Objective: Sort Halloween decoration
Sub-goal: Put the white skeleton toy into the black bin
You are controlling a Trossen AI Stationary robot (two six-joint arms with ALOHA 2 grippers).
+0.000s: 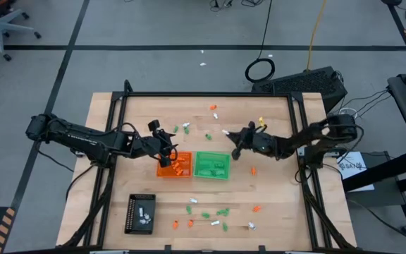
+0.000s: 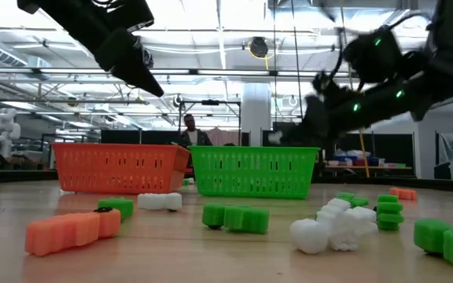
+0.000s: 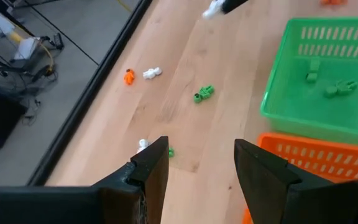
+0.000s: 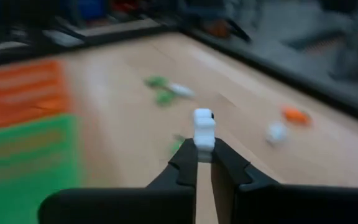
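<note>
The Halloween decoration is tiny orange, green and white trinkets strewn over the wooden table, some near the far edge (image 1: 214,108) and some near the front (image 1: 221,212). Others lie in the orange tray (image 1: 173,165) and the green tray (image 1: 212,165) at mid-table. My right gripper (image 1: 230,135) hovers just beyond the green tray, shut on a white trinket (image 4: 202,132). My left gripper (image 1: 163,145) hangs open above the orange tray's far edge, nothing between its fingers (image 3: 156,163). My right gripper pinches the white trinket's lower end (image 4: 203,148) between its two fingertips. The rest of the trinket sticks out past the tips. The fingers slant slightly downward, coming from the table's right side. The trinket is lifted clear of the table.
A black rectangular tray (image 1: 139,213) with a few white pieces lies at the front left. A black frame (image 1: 210,94) runs along the table's far edge. Bare wood shows between the trays and the front scatter.
</note>
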